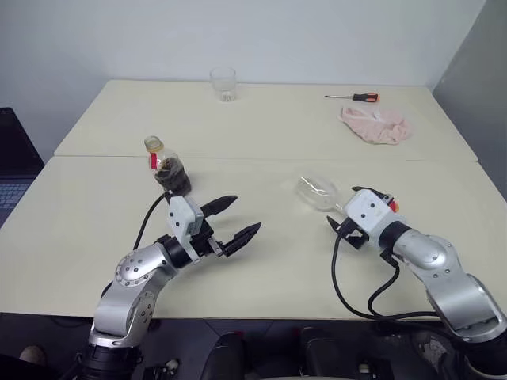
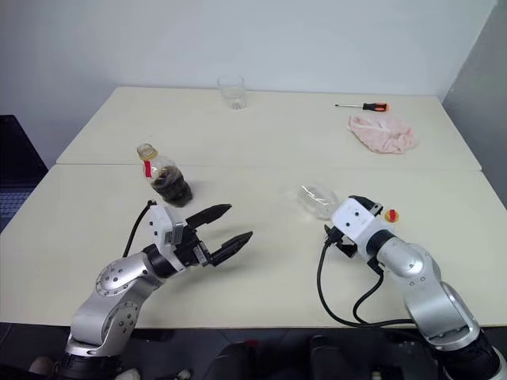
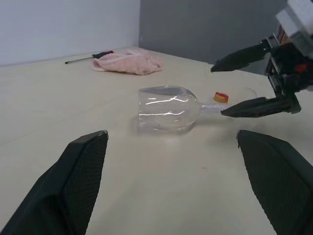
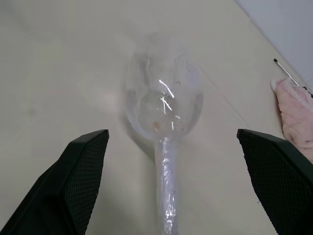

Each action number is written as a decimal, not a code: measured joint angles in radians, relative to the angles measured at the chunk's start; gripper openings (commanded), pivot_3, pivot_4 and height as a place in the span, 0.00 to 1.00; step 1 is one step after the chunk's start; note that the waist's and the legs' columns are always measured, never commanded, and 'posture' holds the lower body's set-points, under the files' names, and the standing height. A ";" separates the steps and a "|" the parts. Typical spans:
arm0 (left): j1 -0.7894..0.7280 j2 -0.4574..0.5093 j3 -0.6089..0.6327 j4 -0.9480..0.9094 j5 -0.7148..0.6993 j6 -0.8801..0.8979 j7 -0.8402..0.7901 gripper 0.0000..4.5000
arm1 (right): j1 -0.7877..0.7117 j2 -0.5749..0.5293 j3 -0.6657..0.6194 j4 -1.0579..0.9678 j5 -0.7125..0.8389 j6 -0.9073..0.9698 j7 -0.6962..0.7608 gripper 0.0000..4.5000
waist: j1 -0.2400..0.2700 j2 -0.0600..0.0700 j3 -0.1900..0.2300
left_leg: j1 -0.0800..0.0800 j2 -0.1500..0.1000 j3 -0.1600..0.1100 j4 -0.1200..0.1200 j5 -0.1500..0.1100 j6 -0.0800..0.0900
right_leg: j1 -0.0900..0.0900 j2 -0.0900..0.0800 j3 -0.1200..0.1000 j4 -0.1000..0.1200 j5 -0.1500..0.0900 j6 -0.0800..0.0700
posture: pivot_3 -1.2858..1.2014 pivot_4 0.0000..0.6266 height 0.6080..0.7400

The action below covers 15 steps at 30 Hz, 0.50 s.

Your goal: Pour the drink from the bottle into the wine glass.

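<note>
The bottle (image 1: 164,164) stands on the table at the left, its neck uncapped, with the dark drink (image 1: 173,177) in its lower half. Its yellow-orange cap (image 3: 221,97) lies on the table near the right arm. The wine glass (image 1: 317,192) lies on its side at mid-table, empty. My right gripper (image 4: 171,132) is open, one finger on each side of the glass's stem (image 4: 166,196), not closed on it. My left gripper (image 1: 246,214) is open and holds nothing, in front of the bottle and pointing across toward the glass (image 3: 168,108).
A clear tumbler (image 1: 223,83) stands at the far edge. A screwdriver (image 1: 352,96) and a pink cloth (image 1: 376,125) lie at the back right. A seam (image 1: 261,157) joins the two tables. A laptop (image 1: 12,170) sits off the left edge.
</note>
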<state>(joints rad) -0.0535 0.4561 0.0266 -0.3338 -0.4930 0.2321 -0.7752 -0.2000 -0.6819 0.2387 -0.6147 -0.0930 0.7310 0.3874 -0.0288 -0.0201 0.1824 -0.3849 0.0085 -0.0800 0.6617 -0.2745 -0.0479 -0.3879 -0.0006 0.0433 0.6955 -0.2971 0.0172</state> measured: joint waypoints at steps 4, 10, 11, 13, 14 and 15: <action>0.034 -0.001 -0.001 -0.038 -0.017 0.006 -0.008 0.99 | -0.005 0.018 0.024 0.005 -0.056 0.025 -0.015 1.00 | 0.000 0.000 0.000 | 0.000 0.000 0.000 0.000 0.000 0.000 | 0.000 0.000 0.000 -0.001 0.000 0.000 | 0.52 0.24 1.00; 0.085 0.013 -0.002 -0.067 -0.036 0.022 -0.044 0.99 | -0.007 0.050 0.045 0.049 -0.153 0.049 -0.054 1.00 | 0.000 0.000 0.000 | 0.000 0.000 0.000 0.000 0.000 0.000 | 0.000 0.000 0.000 -0.001 0.000 0.000 | 0.52 0.24 1.00; 0.091 0.014 -0.002 -0.068 -0.037 0.023 -0.047 0.99 | -0.007 0.053 0.051 0.057 -0.170 0.057 -0.063 1.00 | 0.000 0.000 0.000 | 0.000 0.000 0.000 0.000 0.000 0.000 | 0.000 0.000 0.000 -0.001 0.000 0.000 | 0.52 0.24 1.00; 0.094 0.016 -0.002 -0.069 -0.038 0.023 -0.051 0.99 | -0.007 0.061 0.064 0.069 -0.205 0.076 -0.068 1.00 | 0.000 0.000 0.000 | 0.000 0.000 0.000 0.000 0.000 0.000 | 0.000 0.000 0.000 -0.001 0.000 0.000 | 0.52 0.24 1.00; 0.095 0.018 -0.002 -0.070 -0.038 0.023 -0.054 0.99 | -0.007 0.065 0.074 0.070 -0.222 0.097 -0.071 1.00 | 0.000 0.000 0.000 | 0.000 0.000 0.000 0.000 0.000 0.000 | 0.000 0.000 0.000 -0.001 0.000 0.000 | 0.52 0.24 1.00; 0.095 0.018 -0.002 -0.070 -0.038 0.023 -0.057 0.99 | -0.007 0.070 0.085 0.071 -0.241 0.118 -0.073 1.00 | 0.000 0.000 0.000 | 0.000 0.000 0.000 0.000 0.000 0.000 | 0.000 0.000 0.000 -0.001 0.000 0.000 | 0.52 0.24 1.00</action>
<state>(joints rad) 0.0417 0.4746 0.0242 -0.4038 -0.5312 0.2554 -0.8322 -0.2068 -0.6116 0.3233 -0.5438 -0.3338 0.8486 0.3144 -0.0292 -0.0201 0.1825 -0.3849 0.0085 -0.0801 0.6613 -0.2745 -0.0480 -0.3877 -0.0009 0.0435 0.6943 -0.2971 0.0174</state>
